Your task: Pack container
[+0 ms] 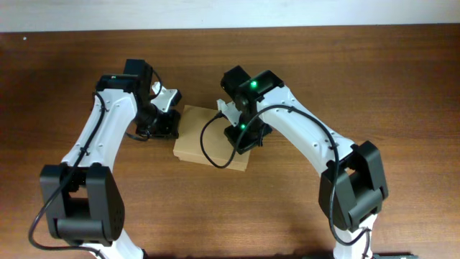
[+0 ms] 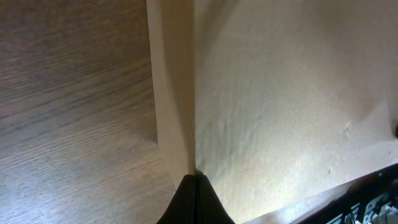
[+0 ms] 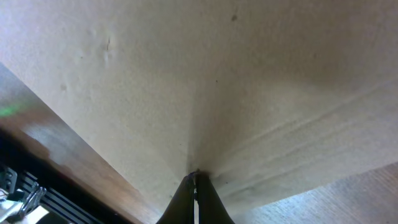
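Closest in, at the bottom of the left wrist view, the left end effector has its fingers drawn together to a narrow point with nothing seen between them. Its tip sits on the line where the side wall of the container meets its closed top. The right end effector is just as narrow and equally empty, its tip touching the flat cardboard of the lid further in from the edge. From overhead, the box lies between the two arms, its longer side seeming to run from one arm across to the other, slightly skewed. The left tip is at the box's left edge, the right tip on its right half, so both are equally near. Beyond it, the brown wooden worktop
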Available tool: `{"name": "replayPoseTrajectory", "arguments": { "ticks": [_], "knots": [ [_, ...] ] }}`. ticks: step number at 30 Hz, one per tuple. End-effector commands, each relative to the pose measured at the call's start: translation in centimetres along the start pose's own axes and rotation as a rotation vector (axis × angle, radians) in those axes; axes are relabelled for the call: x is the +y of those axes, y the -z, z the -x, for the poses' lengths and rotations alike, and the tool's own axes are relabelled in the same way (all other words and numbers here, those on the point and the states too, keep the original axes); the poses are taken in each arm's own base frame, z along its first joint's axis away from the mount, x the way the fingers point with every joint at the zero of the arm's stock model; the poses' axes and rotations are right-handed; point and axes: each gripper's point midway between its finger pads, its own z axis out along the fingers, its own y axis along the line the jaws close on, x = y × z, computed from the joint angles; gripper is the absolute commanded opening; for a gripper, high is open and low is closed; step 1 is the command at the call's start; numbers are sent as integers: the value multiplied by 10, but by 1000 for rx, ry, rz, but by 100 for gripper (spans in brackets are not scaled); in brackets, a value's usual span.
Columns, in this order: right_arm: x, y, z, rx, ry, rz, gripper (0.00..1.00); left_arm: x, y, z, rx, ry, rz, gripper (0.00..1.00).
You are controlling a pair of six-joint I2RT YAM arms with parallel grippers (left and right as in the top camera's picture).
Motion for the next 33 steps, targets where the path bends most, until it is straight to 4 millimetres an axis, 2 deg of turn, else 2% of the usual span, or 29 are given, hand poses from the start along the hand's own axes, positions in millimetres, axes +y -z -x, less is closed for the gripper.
{"name": "replayPoseTrajectory", "arguments": {
  "ticks": [1,4,6,9,13,17,19,22,24,28,30,33],
  "knots": [
    [0,-14,-6,31,-11,13,4,-7,-10,-13,41,-24,-38,2],
    [3,6,4,-42,9,-3,4,-11,7,-3,-22,-48,-24,2],
    [3,28,12,-104,21,-34,4,-15,25,8,-82,-65,-15,2],
    [-10,79,24,-239,4,-144,4,-15,64,23,-183,-61,35,2],
    [-38,177,31,-477,-76,-322,4,-11,129,35,-310,-51,152,2],
    [-50,271,12,-685,-136,-414,4,-11,193,35,-421,-41,249,2],
    [-54,305,-4,-750,-166,-456,4,-15,217,32,-466,-40,263,2],
    [-62,341,-38,-786,-219,-554,4,-18,252,19,-523,-34,329,2],
    [-63,348,-53,-794,-283,-562,4,-17,266,9,-548,-29,382,2],
    [-60,348,-70,-787,-314,-552,4,-22,286,-12,-595,-28,428,2],
    [-59,350,-87,-791,-329,-564,4,-24,299,-27,-629,-22,471,2],
    [-60,351,-120,-799,-366,-603,4,-22,304,-48,-655,6,513,2]
  ]
}}
